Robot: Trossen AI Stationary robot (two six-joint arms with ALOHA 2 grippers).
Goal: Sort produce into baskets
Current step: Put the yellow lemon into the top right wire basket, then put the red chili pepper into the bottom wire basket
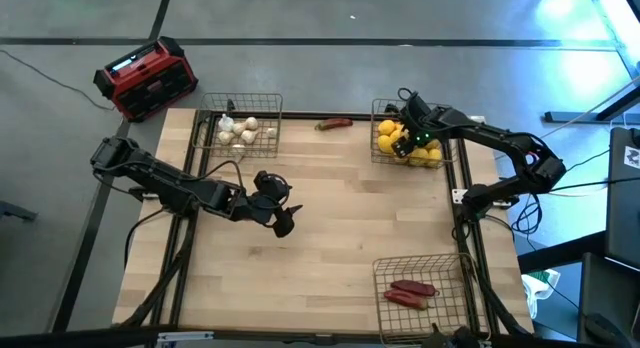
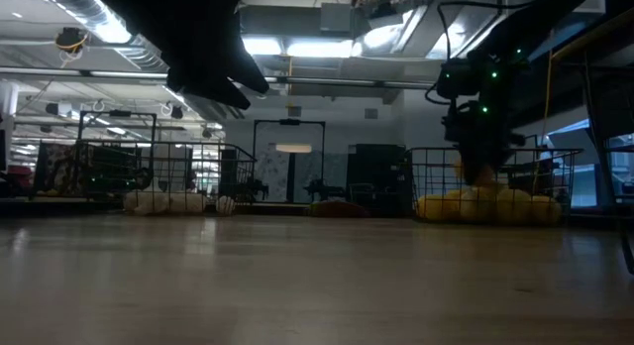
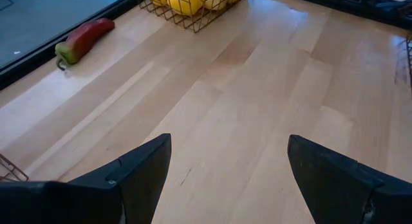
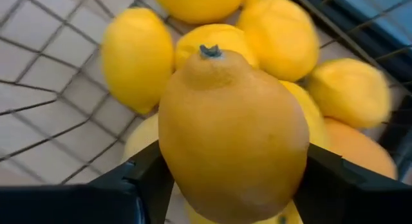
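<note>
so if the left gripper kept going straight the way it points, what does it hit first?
Likely nothing soon: the open left gripper faces bare wooden tabletop. Farther on sits the grey wire basket of yellow fruit; the long red pepper lies off to one side. Depth is unclear.

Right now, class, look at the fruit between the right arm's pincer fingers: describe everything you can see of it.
The fruit is orange-yellow and pear-like, narrowing to a small dark stem nub, with smooth, faintly dimpled skin. It sits stem up between the right pincer, whose dark fingers flank both its sides. It hangs over the wire basket at the table's far right corner, just above the yellow fruits piled there; whether it touches them cannot be told.
</note>
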